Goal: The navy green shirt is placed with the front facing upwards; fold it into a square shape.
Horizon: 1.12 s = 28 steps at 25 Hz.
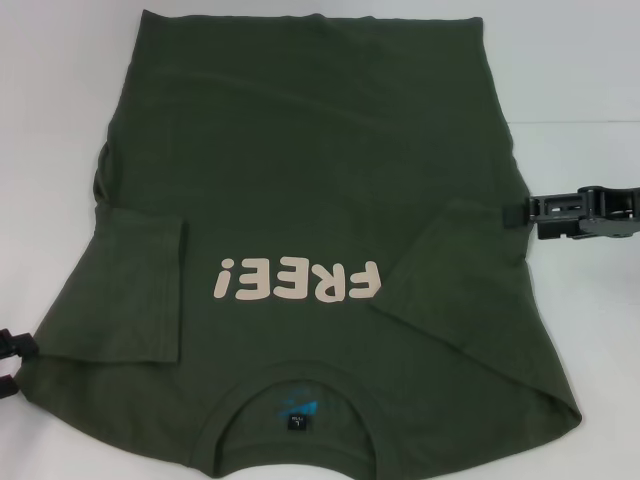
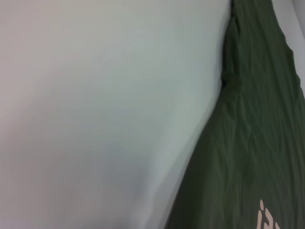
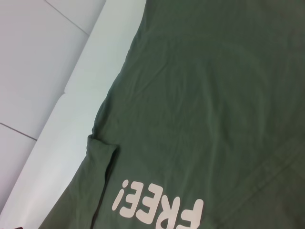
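While the right gripper (image 1: 515,215) sits just off the shirt's right edge at sleeve height, finger state cannot be told. Likely staged there to pinch the side or sleeve for the next fold. Left gripper (image 1: 12,355) only peeks in at the frame's left edge, beside the left sleeve; it is open. The navy green shirt (image 1: 320,180) lies flat, front up, collar nearest the robot, hem away. Both sleeves (image 1: 135,290) are folded in over the body, the right one ending beside the cream "FREE!" lettering (image 1: 297,280). Body not yet folded. White table (image 1: 570,60) underneath; a seam line shows in its surface. Nothing of the room visible beyond it.
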Each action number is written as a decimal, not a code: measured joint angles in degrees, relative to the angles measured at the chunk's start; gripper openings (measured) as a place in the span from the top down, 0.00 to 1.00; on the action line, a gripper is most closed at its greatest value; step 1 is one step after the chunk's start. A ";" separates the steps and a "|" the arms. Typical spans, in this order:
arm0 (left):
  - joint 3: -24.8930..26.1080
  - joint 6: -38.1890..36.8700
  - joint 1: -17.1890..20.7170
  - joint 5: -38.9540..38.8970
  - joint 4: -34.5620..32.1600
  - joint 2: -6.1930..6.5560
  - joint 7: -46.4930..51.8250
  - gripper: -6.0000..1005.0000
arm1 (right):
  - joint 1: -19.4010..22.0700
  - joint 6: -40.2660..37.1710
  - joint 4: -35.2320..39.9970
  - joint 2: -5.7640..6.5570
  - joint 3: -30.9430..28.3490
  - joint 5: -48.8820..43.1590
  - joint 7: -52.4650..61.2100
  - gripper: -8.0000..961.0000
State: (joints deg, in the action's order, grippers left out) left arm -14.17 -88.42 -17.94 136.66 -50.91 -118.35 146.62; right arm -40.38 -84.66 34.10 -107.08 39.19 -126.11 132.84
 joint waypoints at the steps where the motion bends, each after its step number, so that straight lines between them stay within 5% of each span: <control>1: 0.00 0.20 0.00 0.01 0.19 0.00 0.04 0.30 | 0.09 0.01 0.00 0.05 -0.05 0.00 0.00 0.03; 28: -0.69 3.86 -2.53 1.11 5.94 0.74 -0.23 0.35 | 1.01 0.10 0.00 0.22 -0.61 -0.01 -0.04 0.04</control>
State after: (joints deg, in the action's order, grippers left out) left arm -14.87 -84.56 -20.48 137.77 -44.96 -117.61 146.39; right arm -39.37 -84.56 34.10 -106.86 38.58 -126.12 132.80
